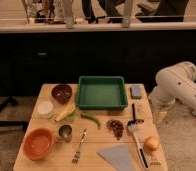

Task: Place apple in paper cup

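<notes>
While beside table [47, 126], gripper [159, 116] near apple [151, 144]

text: none readable | end effector [160, 116]: beside table [47, 93] right edge

The wooden table [98, 140] holds a green tray [102, 94] at 12 o'clock, a dark bowl [61, 93] at 11, a white cup [45, 108] at 9, an orange bowl [38, 144] at 8, a grey cloth [118, 156] at 5 and the apple [151, 144] at 4. The gripper [161, 118] hangs just off its edge at 3.
</notes>
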You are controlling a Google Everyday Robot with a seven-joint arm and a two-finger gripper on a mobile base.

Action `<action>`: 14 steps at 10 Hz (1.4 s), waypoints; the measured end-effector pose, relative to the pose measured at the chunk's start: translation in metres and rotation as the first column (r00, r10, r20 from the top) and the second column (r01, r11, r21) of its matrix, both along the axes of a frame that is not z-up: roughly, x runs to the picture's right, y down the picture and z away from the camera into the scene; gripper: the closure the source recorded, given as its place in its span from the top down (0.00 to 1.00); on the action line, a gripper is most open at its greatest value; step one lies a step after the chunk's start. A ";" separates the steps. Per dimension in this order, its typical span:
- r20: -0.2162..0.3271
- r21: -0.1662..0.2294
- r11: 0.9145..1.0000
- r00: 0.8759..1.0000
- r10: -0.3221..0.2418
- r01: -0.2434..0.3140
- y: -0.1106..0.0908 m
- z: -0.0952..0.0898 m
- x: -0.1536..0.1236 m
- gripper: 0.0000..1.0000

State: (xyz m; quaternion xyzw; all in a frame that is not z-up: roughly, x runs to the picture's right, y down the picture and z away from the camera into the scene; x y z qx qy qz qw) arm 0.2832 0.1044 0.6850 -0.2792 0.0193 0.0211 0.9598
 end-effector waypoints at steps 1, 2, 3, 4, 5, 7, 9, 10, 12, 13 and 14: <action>-0.001 0.002 1.000 1.000 0.001 -0.001 0.000 0.000 0.000 0.80; -0.015 0.013 1.000 1.000 0.007 -0.006 -0.001 -0.002 -0.001 0.80; -0.030 0.019 1.000 0.999 0.016 -0.015 0.000 -0.003 -0.002 0.80; -0.040 0.019 1.000 0.999 0.020 -0.020 0.002 -0.004 0.000 0.80; -0.044 0.016 1.000 0.999 0.022 -0.021 0.004 -0.004 -0.001 0.80; -0.050 0.009 1.000 0.998 0.027 -0.027 0.009 -0.005 0.001 0.80; -0.043 -0.003 0.999 0.998 0.046 -0.046 0.020 -0.001 0.007 0.80; -0.037 -0.009 0.999 0.998 0.053 -0.053 0.025 0.002 0.008 0.80; -0.022 -0.023 0.997 0.997 0.075 -0.076 0.044 0.015 0.016 0.80; -0.012 -0.032 0.996 0.996 0.086 -0.087 0.054 0.023 0.019 0.80; -0.002 -0.043 0.994 0.995 0.099 -0.099 0.066 0.031 0.022 0.80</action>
